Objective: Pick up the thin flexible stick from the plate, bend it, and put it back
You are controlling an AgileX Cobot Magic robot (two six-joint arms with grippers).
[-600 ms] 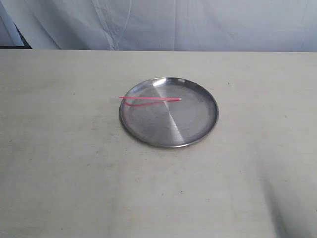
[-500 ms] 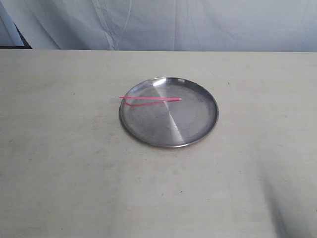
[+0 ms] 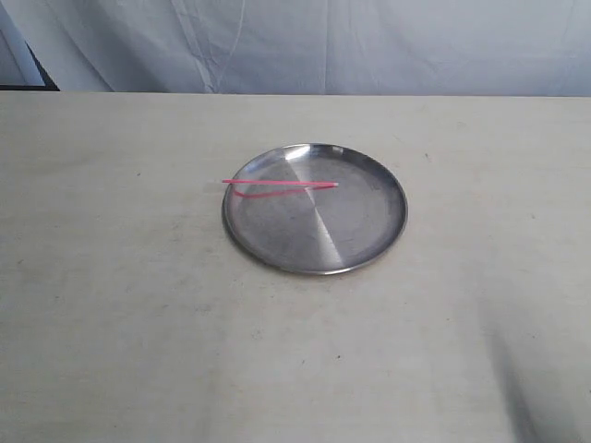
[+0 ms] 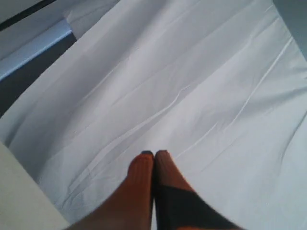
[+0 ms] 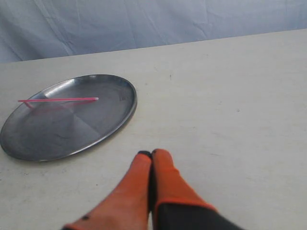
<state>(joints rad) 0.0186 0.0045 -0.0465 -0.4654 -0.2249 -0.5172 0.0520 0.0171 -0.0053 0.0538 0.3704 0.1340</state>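
The thin, straight bright pink plastic stick (image 3: 280, 184) lies across the far-left part of the round shiny steel plate (image 3: 319, 242) on the pale bench (image 3: 129, 323), its left tip jutting past the rim, while the left hand (image 4: 154, 153) and right hand (image 5: 151, 153) are each pressed together, holding nothing.

Soft diffuse light; mild sheen on plate (image 3: 319, 235); slight blur.
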